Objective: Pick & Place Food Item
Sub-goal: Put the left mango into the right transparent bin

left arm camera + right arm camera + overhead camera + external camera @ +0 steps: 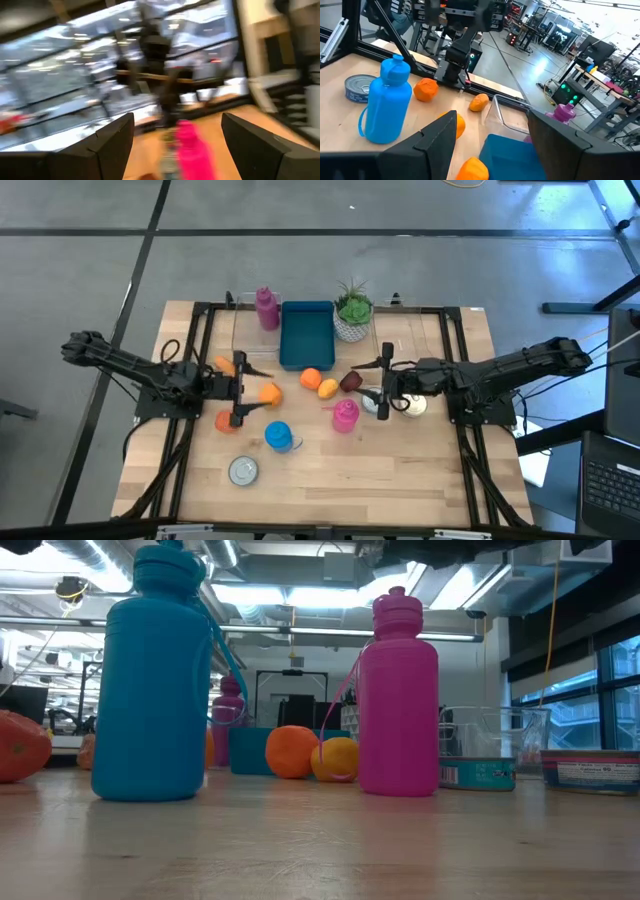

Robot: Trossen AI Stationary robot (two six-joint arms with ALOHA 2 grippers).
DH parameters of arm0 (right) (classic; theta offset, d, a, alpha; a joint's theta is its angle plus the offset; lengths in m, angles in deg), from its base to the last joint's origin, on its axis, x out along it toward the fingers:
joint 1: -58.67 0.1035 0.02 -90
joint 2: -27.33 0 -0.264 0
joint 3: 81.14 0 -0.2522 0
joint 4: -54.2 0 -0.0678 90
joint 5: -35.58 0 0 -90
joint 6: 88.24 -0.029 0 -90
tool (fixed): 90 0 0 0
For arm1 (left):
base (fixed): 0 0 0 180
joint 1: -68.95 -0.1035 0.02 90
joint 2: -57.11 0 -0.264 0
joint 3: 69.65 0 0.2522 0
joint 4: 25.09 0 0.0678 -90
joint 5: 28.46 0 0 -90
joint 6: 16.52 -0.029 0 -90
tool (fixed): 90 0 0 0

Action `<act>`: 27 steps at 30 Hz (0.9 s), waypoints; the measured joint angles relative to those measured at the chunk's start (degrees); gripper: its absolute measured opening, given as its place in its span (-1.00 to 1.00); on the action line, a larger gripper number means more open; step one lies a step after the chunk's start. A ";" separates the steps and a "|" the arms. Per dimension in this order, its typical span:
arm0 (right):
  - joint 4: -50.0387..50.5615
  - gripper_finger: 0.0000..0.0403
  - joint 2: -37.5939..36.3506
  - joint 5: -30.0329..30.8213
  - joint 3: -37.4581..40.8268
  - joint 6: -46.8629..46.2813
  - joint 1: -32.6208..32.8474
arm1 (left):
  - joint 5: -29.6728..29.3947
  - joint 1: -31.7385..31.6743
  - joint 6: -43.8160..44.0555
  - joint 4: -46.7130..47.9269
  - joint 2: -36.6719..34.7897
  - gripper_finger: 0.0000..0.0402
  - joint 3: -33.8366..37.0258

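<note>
Two pincers hang open over the counter (400, 480), holding nothing: the left pincer (240, 390) near an orange (270, 393), the right pincer (386, 387) beside a pink bottle (345, 416).

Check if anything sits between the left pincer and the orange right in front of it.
Nothing visible does: from above, the open left pincer faces the orange directly, with no object between them.

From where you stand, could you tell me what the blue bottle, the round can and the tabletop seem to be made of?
Blue bottle: probably plastic; opaque, evenly coloured, soft sheen, moulded cap.
Round can: likely metal; silvery, reflective lid with a rim.
Tabletop: wood, apparently matte; pale plank seams and visible grain.
</note>
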 joint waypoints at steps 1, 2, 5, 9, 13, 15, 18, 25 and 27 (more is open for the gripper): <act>-0.02 0.20 0.00 -0.54 0.00 -0.51 -0.16 | -2.67 0.00 -0.57 -0.21 -0.12 0.45 0.00; 0.00 0.20 0.00 -0.79 0.00 -0.99 -0.25 | -5.40 0.06 -1.29 -0.14 -0.43 0.45 0.00; 0.04 0.20 0.00 -0.83 0.00 -1.71 -0.26 | -15.28 0.44 -4.13 0.86 -2.10 0.45 -0.72; 0.24 0.20 0.00 -0.84 0.00 -2.47 -0.27 | -32.88 1.25 -4.34 7.94 -3.77 0.45 -6.11; 0.26 0.20 0.00 -0.84 0.00 -2.57 -0.25 | -49.25 1.24 -1.21 20.79 -3.81 0.45 -14.29; 0.28 0.20 0.00 -0.84 0.00 -2.57 -0.25 | -53.70 1.23 -0.30 27.00 -3.30 0.45 -18.77; 0.63 0.20 0.00 -0.84 0.00 -2.57 -0.25 | -56.70 1.27 0.81 34.71 -2.46 0.45 -25.10; 0.89 0.20 0.00 -0.84 0.00 -2.55 -0.25 | -54.20 1.14 6.84 53.48 -1.62 0.45 -35.10; 1.25 0.20 0.00 -0.84 0.00 -2.55 -0.25 | -50.11 0.55 12.49 60.01 -1.62 0.45 -37.44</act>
